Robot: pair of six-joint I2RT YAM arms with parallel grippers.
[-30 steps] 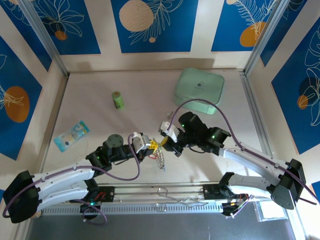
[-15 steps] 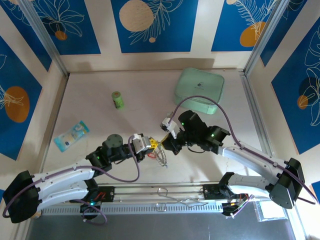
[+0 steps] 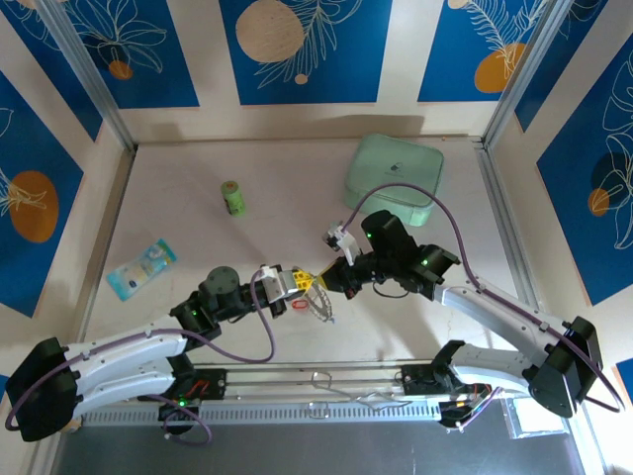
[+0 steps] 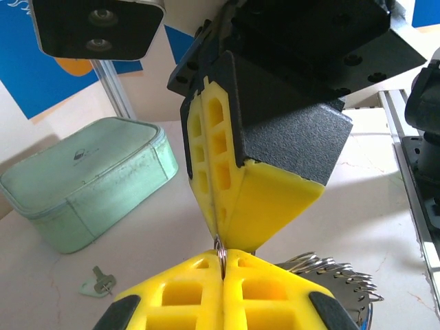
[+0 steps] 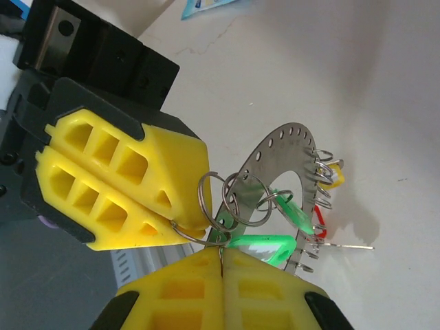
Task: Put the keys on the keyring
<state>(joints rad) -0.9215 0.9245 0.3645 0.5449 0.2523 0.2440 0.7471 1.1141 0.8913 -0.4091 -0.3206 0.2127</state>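
Right wrist has swung up toward 2 o'clock over the last second, and the keyring (image 3: 318, 305) has lifted with it, closer under the fingertips; the left arm has hardly stirred.

Sweeping across: packet (image 3: 141, 265) out at 9 o'clock, bottle (image 3: 232, 198) at 11, both idle.

Centre table, a touch toward 6, the left gripper (image 4: 221, 262) is clenched tight, a sliver of wire from the small rings (image 5: 234, 199) nipped at its very tips. That looks like an anchor grip, pinning the wire so the other side can work it.

Keyring next: it hangs tilted at 5 o'clock of the pinch, coil edge bristling, with keys (image 5: 265, 244) on green, red and yellow tags bunched against it. Whether they are already threaded on, I can't tell.

Right gripper (image 5: 220, 256) meets the left nose to nose, also squeezed shut on that wire, likely to steer a ring onto the coil.

One loose key (image 4: 96, 282) lies on the table (image 3: 287, 188) just beside the box (image 4: 89, 185), at 1 o'clock, so I'd call the job unfinished.
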